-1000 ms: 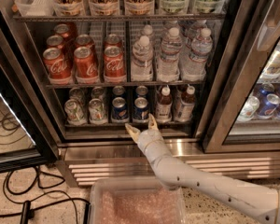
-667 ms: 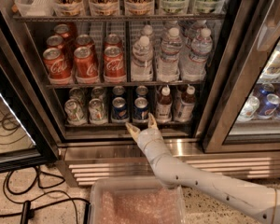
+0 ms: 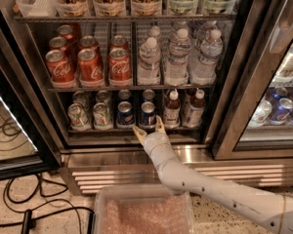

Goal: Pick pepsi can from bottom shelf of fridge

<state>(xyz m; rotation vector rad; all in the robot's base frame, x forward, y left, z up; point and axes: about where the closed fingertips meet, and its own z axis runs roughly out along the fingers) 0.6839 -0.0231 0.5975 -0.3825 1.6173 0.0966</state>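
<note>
In the camera view, we see the tool (image 3: 148,126) spread wide and holding nothing. It sits just in front of the tabletop's (image 3: 95,129) front edge, near its middle; that tabletop is the fridge's (image 3: 112,161) lowest rack. The pepsi can (image 3: 147,114) stands at that front edge, right above the tool. We judge the risk to be a finger clipping the neighbouring blue can (image 3: 125,114) or the white-capped bottle (image 3: 172,109), since all three stand close together, or snagging on the front edge. There we count four blue cans, four silver-green cans (image 3: 78,116) and two bottles.
</note>
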